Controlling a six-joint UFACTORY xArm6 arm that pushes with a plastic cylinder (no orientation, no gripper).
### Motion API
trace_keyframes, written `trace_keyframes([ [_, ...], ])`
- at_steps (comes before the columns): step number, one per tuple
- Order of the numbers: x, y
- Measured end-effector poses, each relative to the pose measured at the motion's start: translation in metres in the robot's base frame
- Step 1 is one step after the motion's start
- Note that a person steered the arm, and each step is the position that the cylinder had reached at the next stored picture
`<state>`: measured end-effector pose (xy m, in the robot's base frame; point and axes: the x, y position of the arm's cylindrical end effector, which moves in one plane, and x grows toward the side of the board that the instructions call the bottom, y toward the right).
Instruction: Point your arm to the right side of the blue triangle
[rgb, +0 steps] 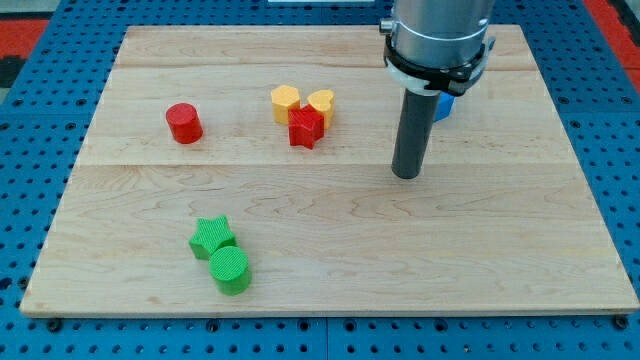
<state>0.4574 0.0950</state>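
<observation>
A blue block (445, 106) shows only as a small sliver at the view's upper right, mostly hidden behind my arm, so its shape cannot be made out. My tip (406, 174) rests on the board just below and to the left of that blue block, a short gap away from it.
A red cylinder (184, 123) stands at the left. A yellow hexagon (286, 101), a yellow heart (321, 103) and a red star (306, 128) cluster at top centre. A green star (212, 236) and a green cylinder (230, 270) touch at bottom left. The wooden board (500, 260) ends in blue matting.
</observation>
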Motion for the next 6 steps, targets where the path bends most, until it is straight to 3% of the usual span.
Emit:
trace_keyframes([
  [3, 0.003, 0.0],
  [4, 0.003, 0.031],
  [5, -0.036, 0.092],
  [6, -0.119, 0.096],
])
